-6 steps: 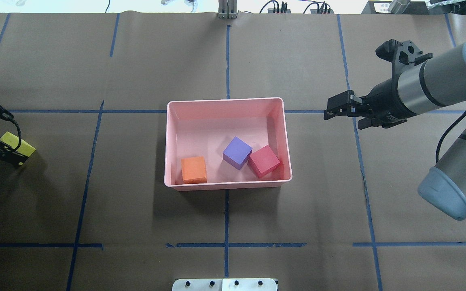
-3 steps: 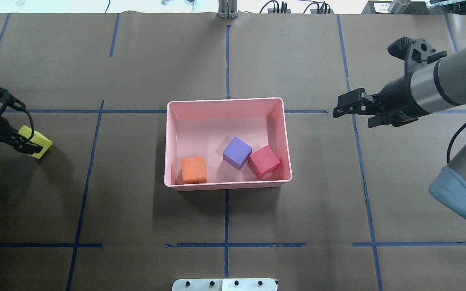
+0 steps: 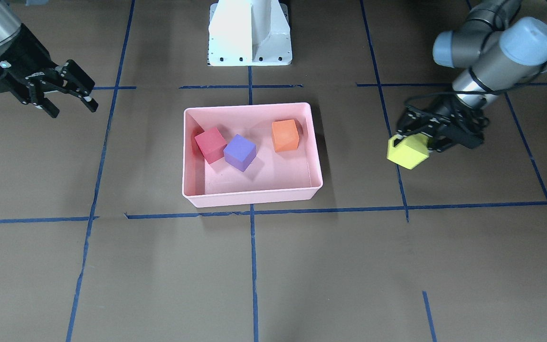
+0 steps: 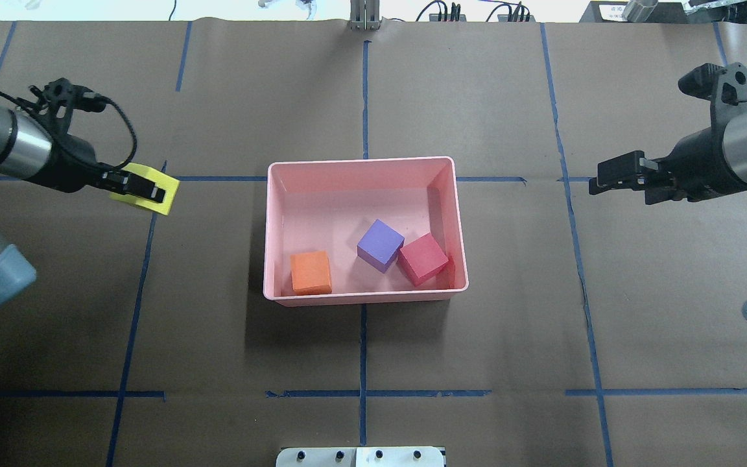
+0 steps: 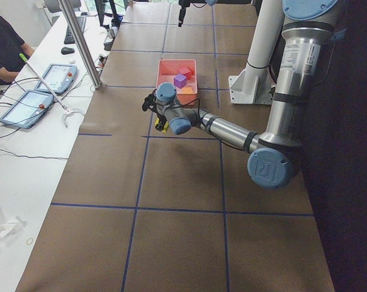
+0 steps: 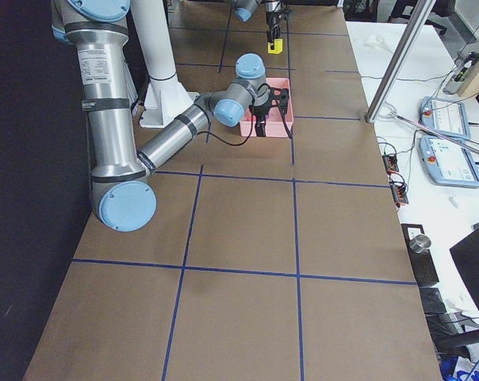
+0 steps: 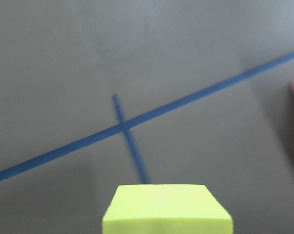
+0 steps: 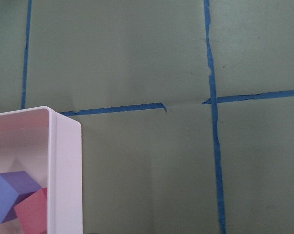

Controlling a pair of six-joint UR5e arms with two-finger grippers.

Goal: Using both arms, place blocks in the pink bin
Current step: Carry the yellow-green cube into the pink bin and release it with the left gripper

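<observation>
The pink bin (image 4: 364, 167) sits mid-table and holds the orange block (image 4: 310, 272), the purple block (image 4: 380, 244) and the red block (image 4: 423, 258). My left gripper (image 4: 144, 188) is shut on the yellow-green block (image 4: 153, 198) and holds it above the table, left of the bin. In the front-facing view that block (image 3: 407, 152) hangs under the left gripper (image 3: 409, 140). It fills the bottom of the left wrist view (image 7: 167, 209). My right gripper (image 3: 73, 108) is open and empty, well to the right of the bin (image 3: 249, 108). The right wrist view shows the bin's corner (image 8: 64, 165).
The white pedestal base (image 3: 249, 33) stands at the robot's side of the table. Blue tape lines (image 4: 364, 344) cross the brown table cover. A metal post (image 4: 365, 16) stands at the far edge. Tablets (image 5: 34, 106) lie on a side table.
My left gripper has carried the yellow-green block right and away from the robot, closer to the bin. My right gripper has drawn back to the right, away from the bin.
</observation>
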